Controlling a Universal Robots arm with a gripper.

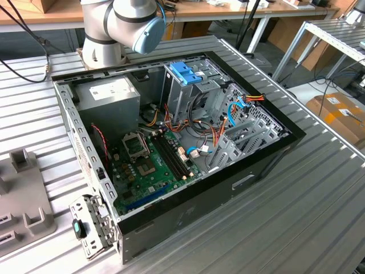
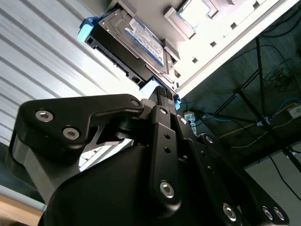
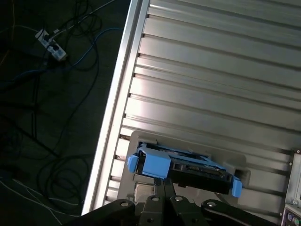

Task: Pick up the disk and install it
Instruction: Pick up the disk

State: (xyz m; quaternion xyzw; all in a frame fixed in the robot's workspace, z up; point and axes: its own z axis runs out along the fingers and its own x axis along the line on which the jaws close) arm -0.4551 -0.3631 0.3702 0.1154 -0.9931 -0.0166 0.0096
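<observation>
One disk (image 3: 195, 172), upright in grey holder (image 3: 141, 139) on ribbed table (image 3: 211, 70), dead at twelve o'clock from gripper (image 3: 162, 183). Connector end turned toward gripper, long axis judged running down into the holder. Gripper tip at one blue rail (image 3: 154, 165), touching or just short. Grip state: cannot tell.

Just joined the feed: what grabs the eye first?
The open computer case lying on the ribbed table stands out in the exterior view, green board exposed and a blue latch atop its drive cage. In the first wrist view, the disk with light blue rails lies near the table's edge, right by the claw.
</observation>
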